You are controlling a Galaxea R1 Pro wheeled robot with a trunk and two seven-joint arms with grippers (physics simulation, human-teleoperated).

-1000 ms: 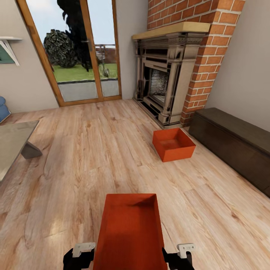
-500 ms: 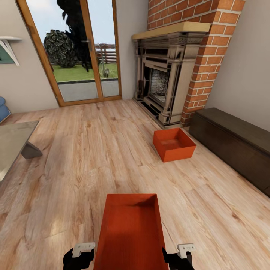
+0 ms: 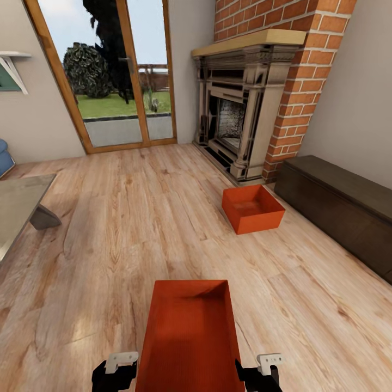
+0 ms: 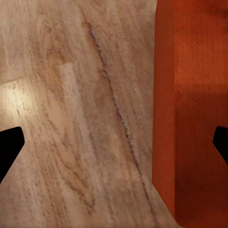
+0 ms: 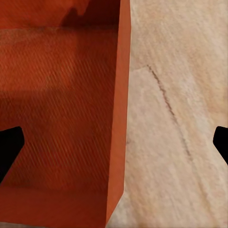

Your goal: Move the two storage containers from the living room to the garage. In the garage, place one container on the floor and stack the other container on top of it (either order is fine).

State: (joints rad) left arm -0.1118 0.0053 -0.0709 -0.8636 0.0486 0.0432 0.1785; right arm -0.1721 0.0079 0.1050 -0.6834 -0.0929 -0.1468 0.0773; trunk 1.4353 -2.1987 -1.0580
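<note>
Up front in the head view, one orange bin (image 3: pixel 189 337) sits on the floor between the left gripper (image 3: pixel 114 373) and right gripper (image 3: pixel 260 373), while the second bin (image 3: pixel 252 208) lies on the wood floor (image 3: pixel 109 228) near the fireplace (image 3: pixel 239 109) and bench (image 3: pixel 343 204). Left wrist view: fingers (image 4: pixel 9 147) spread wide, one each side of the bin's side wall (image 4: pixel 164 118), floor beneath. Right wrist view: fingers (image 5: pixel 9 147) equally wide straddling the opposite wall (image 5: pixel 121 109), so neither looks clamped; likely risk is the bin staying behind once the base turns.
</note>
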